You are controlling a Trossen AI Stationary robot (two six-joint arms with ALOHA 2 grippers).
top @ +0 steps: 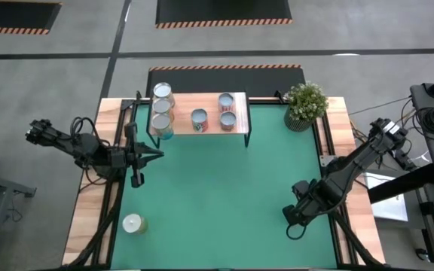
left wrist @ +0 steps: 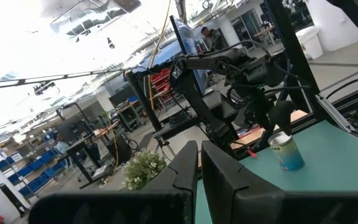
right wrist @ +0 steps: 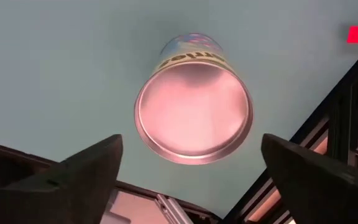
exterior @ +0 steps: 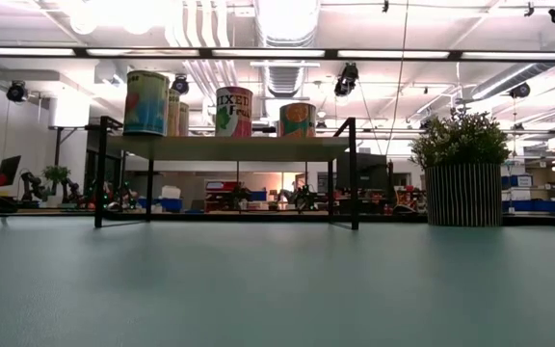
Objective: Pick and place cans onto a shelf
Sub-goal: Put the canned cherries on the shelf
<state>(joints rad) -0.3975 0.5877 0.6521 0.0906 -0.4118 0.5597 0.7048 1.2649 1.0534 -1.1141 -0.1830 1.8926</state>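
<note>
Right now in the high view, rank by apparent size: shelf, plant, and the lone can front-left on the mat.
1. shelf, largest
2. plant, clearly smaller
3. lone can, smallest
The differences are wide, so nearness to the camera does not put the order in doubt.

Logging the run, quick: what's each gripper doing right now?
Left gripper: shut, empty, beside the shelf.
Right gripper: open, above a can on the table, not gripping it.

Grey floor (top: 66,38) with hazard-striped mats (top: 223,12); exposed ceiling ducts (exterior: 200,39), strip lights (exterior: 258,53), blue bins (exterior: 538,204) behind.
</note>
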